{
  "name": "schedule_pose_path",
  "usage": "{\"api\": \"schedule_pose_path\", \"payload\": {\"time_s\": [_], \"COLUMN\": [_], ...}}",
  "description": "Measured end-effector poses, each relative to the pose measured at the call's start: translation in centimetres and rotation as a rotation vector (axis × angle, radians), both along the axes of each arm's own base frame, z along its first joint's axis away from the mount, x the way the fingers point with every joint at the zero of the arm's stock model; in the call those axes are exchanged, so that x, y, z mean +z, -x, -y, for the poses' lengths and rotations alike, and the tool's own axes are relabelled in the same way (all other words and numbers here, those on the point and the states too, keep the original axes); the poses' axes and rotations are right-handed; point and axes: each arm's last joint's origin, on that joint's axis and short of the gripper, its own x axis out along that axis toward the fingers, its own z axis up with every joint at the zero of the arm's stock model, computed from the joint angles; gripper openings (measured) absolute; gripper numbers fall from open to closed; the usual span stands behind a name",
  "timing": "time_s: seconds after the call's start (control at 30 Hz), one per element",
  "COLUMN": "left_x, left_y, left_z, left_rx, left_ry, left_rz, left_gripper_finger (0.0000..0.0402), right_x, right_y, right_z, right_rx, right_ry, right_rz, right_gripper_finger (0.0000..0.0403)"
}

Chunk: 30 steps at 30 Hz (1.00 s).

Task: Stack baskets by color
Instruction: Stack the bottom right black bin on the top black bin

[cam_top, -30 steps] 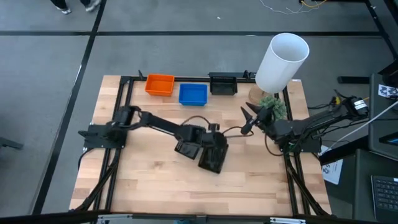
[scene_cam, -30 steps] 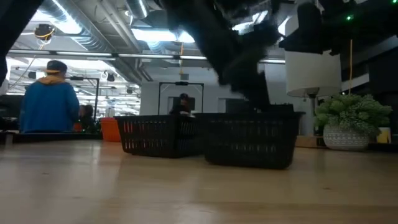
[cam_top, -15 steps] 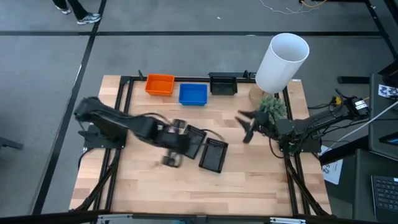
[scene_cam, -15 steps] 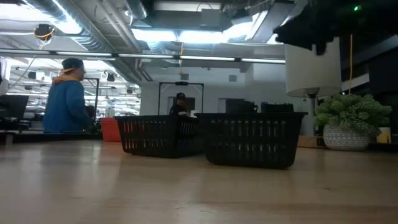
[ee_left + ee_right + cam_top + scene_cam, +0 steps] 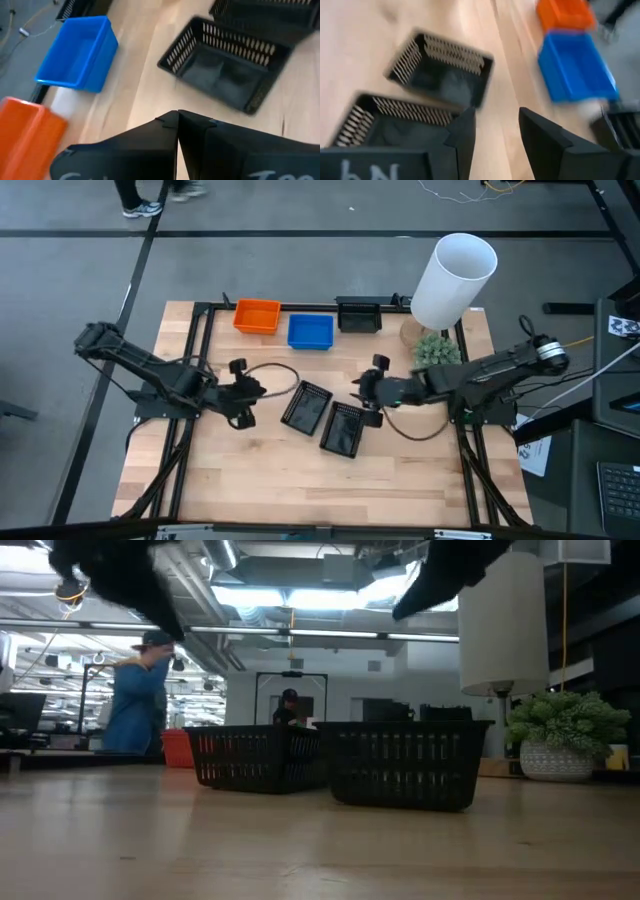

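Two black baskets [image 5: 307, 406] [image 5: 345, 428] stand side by side on their bottoms in the middle of the table. At the far edge an orange basket [image 5: 257, 316], a blue basket [image 5: 310, 331] and another black basket [image 5: 358, 315] stand in a row. My left gripper [image 5: 252, 390] is shut with nothing in it, in the air left of the middle pair. My right gripper [image 5: 362, 395] hangs open just right of that pair, above the table. Its wrist view shows both black baskets [image 5: 442, 70] [image 5: 395, 127] ahead of the open fingers.
A tall white cylinder [image 5: 453, 278] and a small green plant [image 5: 438, 350] stand at the far right corner. Dark frame rails run along the table's left, right and far edges. People stand in the room beyond the table [image 5: 140, 700].
My left gripper, shut throughout, has drawn back from over the two middle black baskets toward the table's left edge, rising a little. My right gripper has swung from near the plant toward the middle baskets and tipped its fingers downward.
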Motion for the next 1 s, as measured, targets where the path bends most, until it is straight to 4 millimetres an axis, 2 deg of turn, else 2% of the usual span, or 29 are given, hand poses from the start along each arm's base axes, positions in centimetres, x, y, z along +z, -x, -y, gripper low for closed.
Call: {"api": "schedule_pose_path", "payload": {"time_s": [0.1,0.2,0.4,0.53,0.73,1.0], "left_x": [-2.4,-4.2,-7.5,-9.6,-10.4,-10.5], "left_y": [1.0,1.8,3.3,4.4,4.9,5.0], "left_z": [-1.3,-2.6,-5.4,-6.6,-7.2,-7.6], "left_rx": [0.007,-0.042,-0.08,-0.072,-0.135,-0.115], "left_ry": [0.029,0.028,0.039,0.072,0.082,0.083], "left_rz": [0.119,0.218,0.359,0.368,0.369,0.357], "left_gripper_finger": [0.0,0.0,0.0,0.0,0.0,0.0], "right_x": [0.0,-0.5,-2.8,-4.6,-6.6,-7.9], "right_y": [-1.0,-1.8,-3.6,-4.8,-5.9,-6.4], "right_z": [0.8,1.4,2.5,3.3,3.6,3.5], "right_rx": [-0.07,-0.062,-0.033,-0.058,-0.056,-0.077], "right_ry": [-0.077,-0.17,-0.251,-0.26,-0.336,-0.376], "right_rz": [-0.157,-0.27,-0.345,-0.37,-0.407,-0.437], "right_gripper_finger": [0.0151,0.0151,0.0151,0.0151,0.0151,0.0151]}}
